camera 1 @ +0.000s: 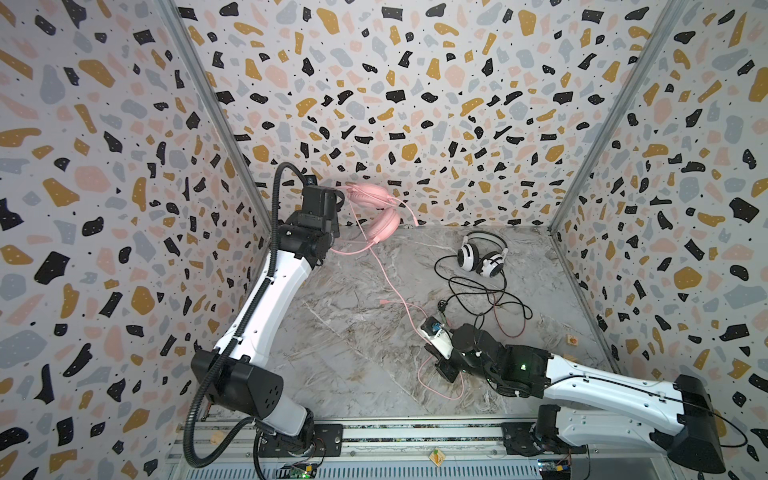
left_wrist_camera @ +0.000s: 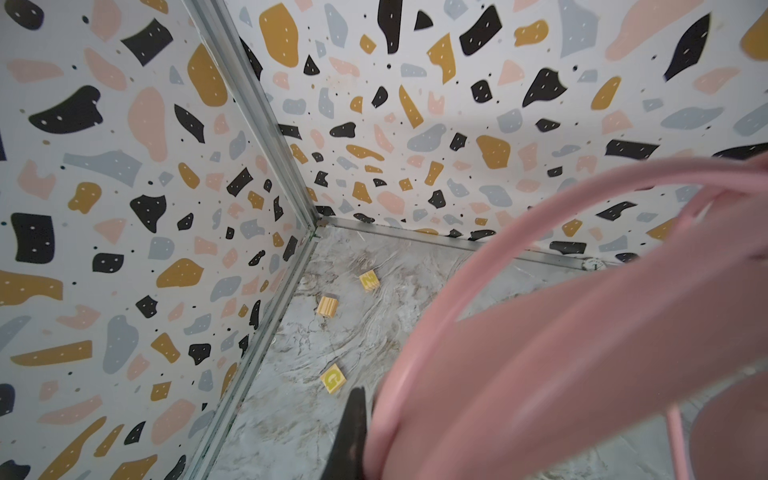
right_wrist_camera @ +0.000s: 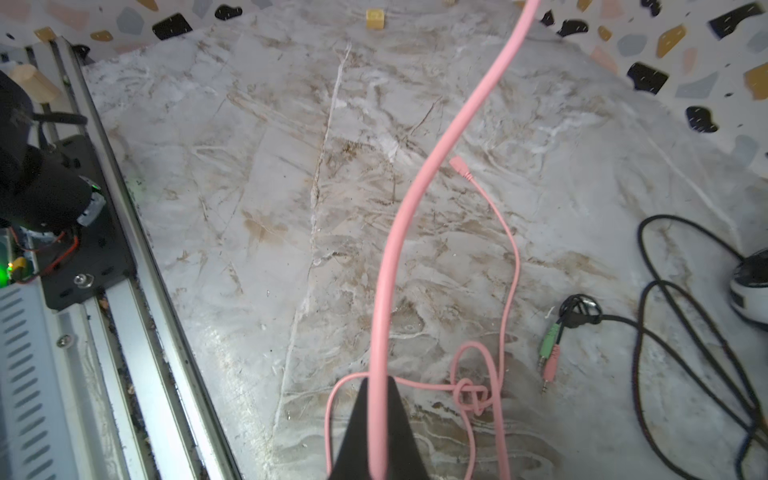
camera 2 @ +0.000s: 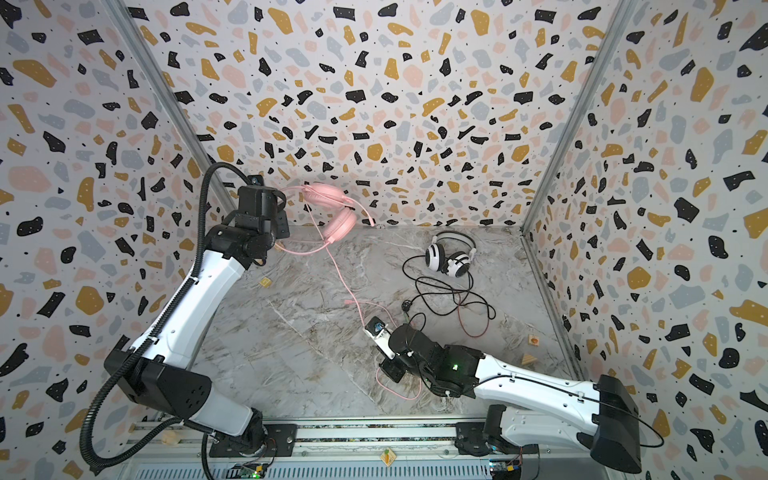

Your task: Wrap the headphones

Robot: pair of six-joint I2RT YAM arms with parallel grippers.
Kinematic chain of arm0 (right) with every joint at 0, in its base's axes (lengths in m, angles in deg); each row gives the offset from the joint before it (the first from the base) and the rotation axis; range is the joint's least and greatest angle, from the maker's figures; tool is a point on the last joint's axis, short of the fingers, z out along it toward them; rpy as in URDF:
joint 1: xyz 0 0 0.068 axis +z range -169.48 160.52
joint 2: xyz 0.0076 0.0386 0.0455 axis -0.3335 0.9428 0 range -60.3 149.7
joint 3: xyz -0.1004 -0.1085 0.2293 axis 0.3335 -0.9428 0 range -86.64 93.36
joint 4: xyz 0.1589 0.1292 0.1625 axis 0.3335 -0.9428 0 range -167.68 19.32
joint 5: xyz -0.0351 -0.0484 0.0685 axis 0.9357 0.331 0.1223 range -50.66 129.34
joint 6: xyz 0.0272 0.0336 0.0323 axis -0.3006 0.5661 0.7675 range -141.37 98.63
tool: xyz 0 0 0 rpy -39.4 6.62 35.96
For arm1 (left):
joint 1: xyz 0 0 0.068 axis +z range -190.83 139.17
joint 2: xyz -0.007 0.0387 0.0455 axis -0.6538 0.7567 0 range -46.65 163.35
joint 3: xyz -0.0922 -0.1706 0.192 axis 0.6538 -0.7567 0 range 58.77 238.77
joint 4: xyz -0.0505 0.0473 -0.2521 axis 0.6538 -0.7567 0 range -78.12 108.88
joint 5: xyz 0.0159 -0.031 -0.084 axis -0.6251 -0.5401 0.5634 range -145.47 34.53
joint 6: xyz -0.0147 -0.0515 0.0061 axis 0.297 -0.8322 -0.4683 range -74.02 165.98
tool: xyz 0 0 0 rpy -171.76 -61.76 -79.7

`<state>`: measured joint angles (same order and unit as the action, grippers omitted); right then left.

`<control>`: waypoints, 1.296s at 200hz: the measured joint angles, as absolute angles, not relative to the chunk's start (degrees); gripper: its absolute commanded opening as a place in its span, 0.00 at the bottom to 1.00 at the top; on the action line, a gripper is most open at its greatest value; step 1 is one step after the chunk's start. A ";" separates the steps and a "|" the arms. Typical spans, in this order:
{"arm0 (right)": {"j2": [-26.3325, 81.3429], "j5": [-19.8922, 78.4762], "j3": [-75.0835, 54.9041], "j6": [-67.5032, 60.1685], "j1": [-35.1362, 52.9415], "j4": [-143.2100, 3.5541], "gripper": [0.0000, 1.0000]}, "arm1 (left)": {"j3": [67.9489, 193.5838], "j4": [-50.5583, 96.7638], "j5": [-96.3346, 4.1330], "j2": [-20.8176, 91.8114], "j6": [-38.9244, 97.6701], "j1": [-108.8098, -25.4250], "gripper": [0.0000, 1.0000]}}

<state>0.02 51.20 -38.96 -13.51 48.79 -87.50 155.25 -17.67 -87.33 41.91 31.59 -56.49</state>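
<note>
- Pink headset (camera 1: 374, 208) hangs at 11 o'clock, its band pinched by left gripper (camera 1: 341, 194); white headset (camera 1: 482, 257) lies at 1 o'clock.
- Right gripper (right_wrist_camera: 377, 411) pinches cord (right_wrist_camera: 415, 187) at 5 o'clock.
- Knot (right_wrist_camera: 469, 392) (looks loose) could snag my winding, I reckon.

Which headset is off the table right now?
The pink headphones: the left gripper holds them in the air by the headband. The white-and-black headset lies on the marble table, ungripped.
</note>
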 measured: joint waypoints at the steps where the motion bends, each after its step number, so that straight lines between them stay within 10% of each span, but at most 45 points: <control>1: -0.07 51.42 -38.61 -13.51 48.92 -87.67 0.02 | 155.08 -17.54 -87.42 41.91 31.61 -56.49 0.00; 140: 6.36 63.14 -11.53 -28.13 35.04 -94.69 0.02 | 137.18 -23.27 -84.97 30.63 44.61 -77.43 0.00; 259: 19.45 45.91 -3.88 -33.27 24.88 -88.85 0.02 | 134.66 -29.19 -68.47 25.67 48.79 -79.90 0.00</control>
<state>19.45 45.91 -3.88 -33.27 24.88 -88.85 134.66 -29.19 -68.47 25.67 48.79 -79.90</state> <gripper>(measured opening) 0.054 0.072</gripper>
